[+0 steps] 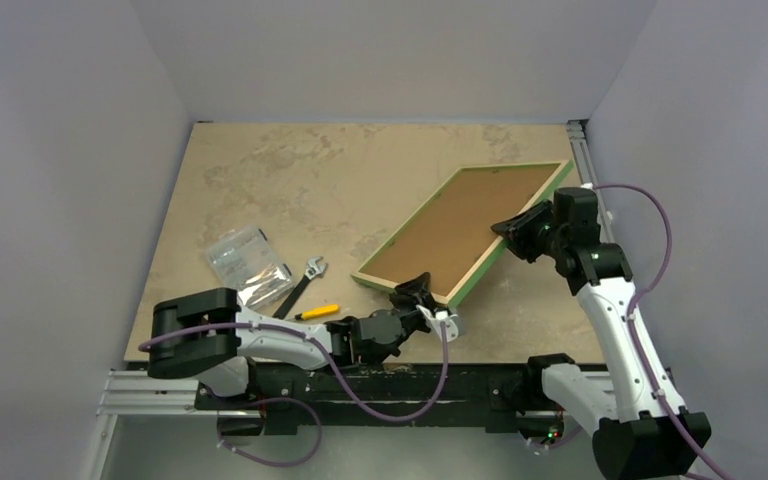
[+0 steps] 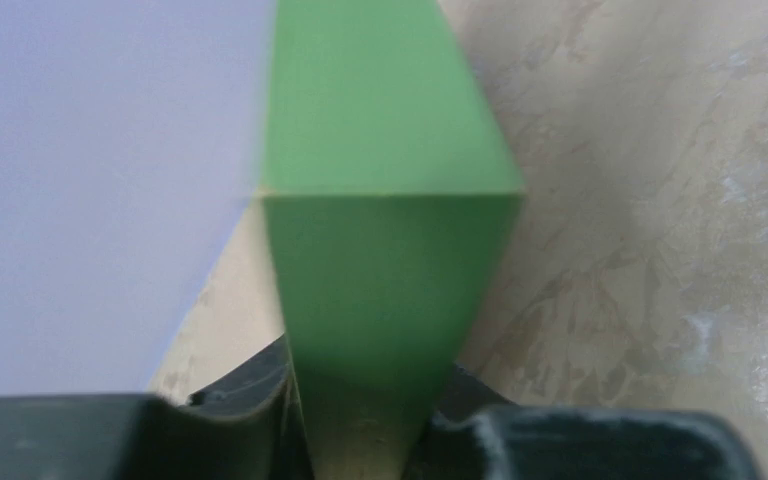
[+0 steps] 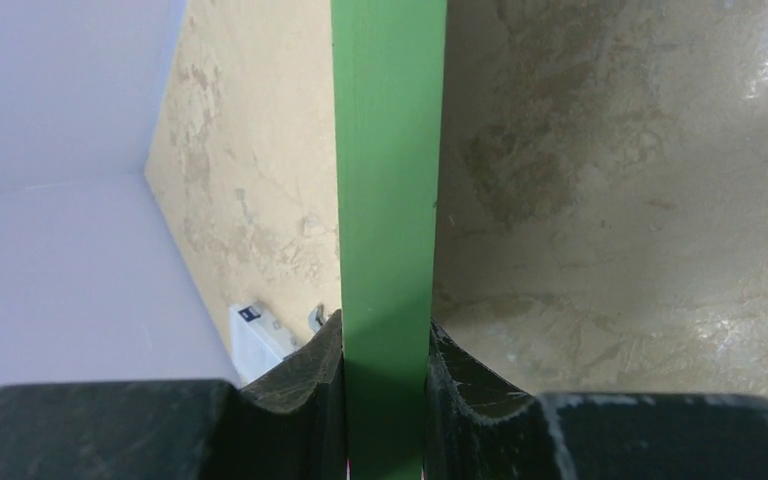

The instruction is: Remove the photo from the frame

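Observation:
The frame (image 1: pixel 481 268) lies back side up at the right of the table, with green moulding around the brown backing board (image 1: pixel 455 228). It looks tilted, its near long side raised. My left gripper (image 1: pixel 422 295) is shut on the frame's near corner, which fills the left wrist view as a green wedge (image 2: pixel 385 260) between the fingers (image 2: pixel 250 400). My right gripper (image 1: pixel 515 232) is shut on the frame's right long edge, seen as a green strip (image 3: pixel 388 180) between the fingers (image 3: pixel 305 375). The photo is hidden.
A clear plastic bag (image 1: pixel 245 262), a wrench (image 1: pixel 303 280) and a yellow-handled tool (image 1: pixel 317 311) lie on the tan table (image 1: pixel 290 170) to the left of the frame. Grey walls close in the left, back and right sides. The bag also shows in the right wrist view (image 3: pixel 260 340).

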Action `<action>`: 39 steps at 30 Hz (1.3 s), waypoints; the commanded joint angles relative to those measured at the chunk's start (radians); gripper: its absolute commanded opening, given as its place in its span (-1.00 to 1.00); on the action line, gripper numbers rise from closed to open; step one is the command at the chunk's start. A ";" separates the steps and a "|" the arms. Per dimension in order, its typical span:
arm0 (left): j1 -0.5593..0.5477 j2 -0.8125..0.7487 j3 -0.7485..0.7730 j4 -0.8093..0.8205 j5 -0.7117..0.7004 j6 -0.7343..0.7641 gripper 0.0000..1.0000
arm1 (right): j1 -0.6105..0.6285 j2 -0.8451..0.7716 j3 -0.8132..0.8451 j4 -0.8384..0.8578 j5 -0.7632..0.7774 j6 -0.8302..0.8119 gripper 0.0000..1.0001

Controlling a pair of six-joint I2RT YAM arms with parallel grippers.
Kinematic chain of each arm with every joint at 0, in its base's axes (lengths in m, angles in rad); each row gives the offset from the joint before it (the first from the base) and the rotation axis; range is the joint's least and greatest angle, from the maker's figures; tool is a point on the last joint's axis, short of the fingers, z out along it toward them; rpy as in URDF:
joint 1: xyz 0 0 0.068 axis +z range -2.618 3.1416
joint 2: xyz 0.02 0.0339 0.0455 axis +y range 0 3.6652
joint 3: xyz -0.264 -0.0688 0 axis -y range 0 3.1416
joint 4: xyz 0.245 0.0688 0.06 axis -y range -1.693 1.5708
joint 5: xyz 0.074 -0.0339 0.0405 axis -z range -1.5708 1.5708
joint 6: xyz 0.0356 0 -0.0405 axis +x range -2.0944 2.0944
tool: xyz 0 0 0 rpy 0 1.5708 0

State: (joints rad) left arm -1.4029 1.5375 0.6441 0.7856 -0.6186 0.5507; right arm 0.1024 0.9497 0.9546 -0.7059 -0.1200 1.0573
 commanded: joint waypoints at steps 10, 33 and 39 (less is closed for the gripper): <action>0.025 -0.222 0.052 -0.232 0.109 -0.319 -1.00 | -0.001 -0.056 0.213 -0.155 0.115 -0.312 0.85; 0.708 -0.364 -0.007 -0.386 0.901 -1.441 -1.00 | -0.003 -0.281 0.181 -0.272 0.229 -0.433 0.75; 0.747 -0.143 -0.066 -0.068 1.048 -1.712 -1.00 | -0.003 -0.285 0.148 -0.253 0.215 -0.439 0.76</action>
State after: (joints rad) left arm -0.6456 1.2629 0.6090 0.4709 0.1547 -0.9043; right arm 0.1028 0.6704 1.1187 -0.9871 0.0910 0.6430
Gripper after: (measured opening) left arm 0.239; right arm 0.877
